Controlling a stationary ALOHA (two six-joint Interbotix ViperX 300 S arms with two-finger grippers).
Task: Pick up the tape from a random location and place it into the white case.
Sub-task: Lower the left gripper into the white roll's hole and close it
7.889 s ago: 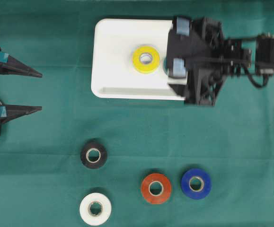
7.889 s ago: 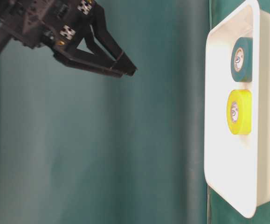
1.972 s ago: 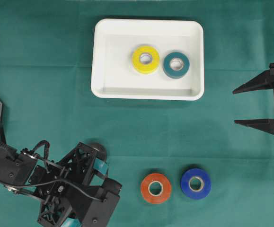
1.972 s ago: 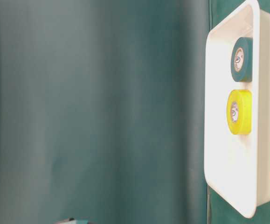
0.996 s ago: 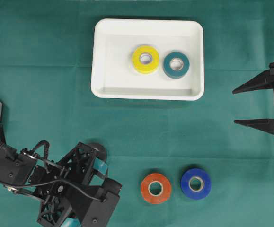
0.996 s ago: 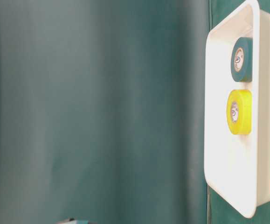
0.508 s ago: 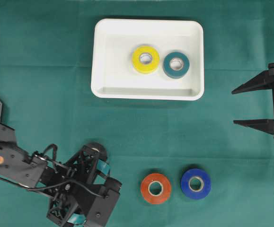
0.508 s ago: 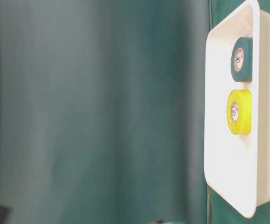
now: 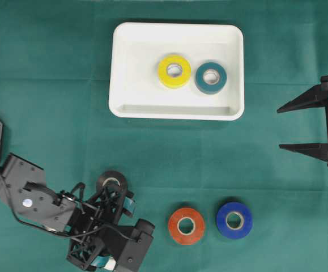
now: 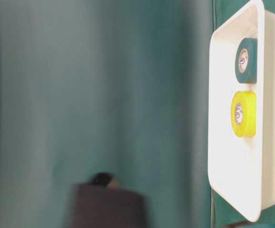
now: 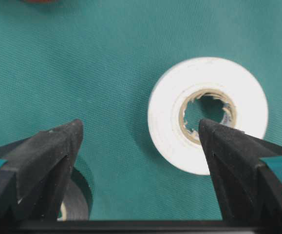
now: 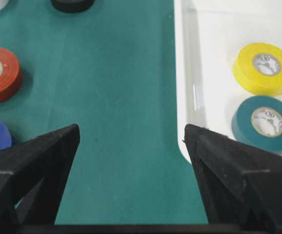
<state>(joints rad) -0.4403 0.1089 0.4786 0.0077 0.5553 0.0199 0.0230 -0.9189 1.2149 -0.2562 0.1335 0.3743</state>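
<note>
Desk [image 9: 50, 113]: covered in green cloth, carries everything below
Case [image 9: 124, 68]: white tray at the far middle of the desk; holds a yellow roll [image 9: 174, 71] and a teal roll [image 9: 211, 77] lying flat, just beside each other
Left arm [image 9: 28, 201]: reaches in from the near left corner, over the rolls there
Left claw [image 11: 138, 131]: released, jaws wide, pointing down at the desk; grasps nothing
Right claw [image 9: 280, 128]: released, jaws wide, at the right edge, well apart from all rolls
White roll [image 11: 207, 113]: flat on the cloth; the right finger's tip overlaps its rim in the wrist view
Black roll [image 9: 111, 182]: flat, by the left claw's other finger
Red roll [image 9: 186, 225]: flat, near middle
Blue roll [image 9: 234, 220]: flat, just right of the red roll
</note>
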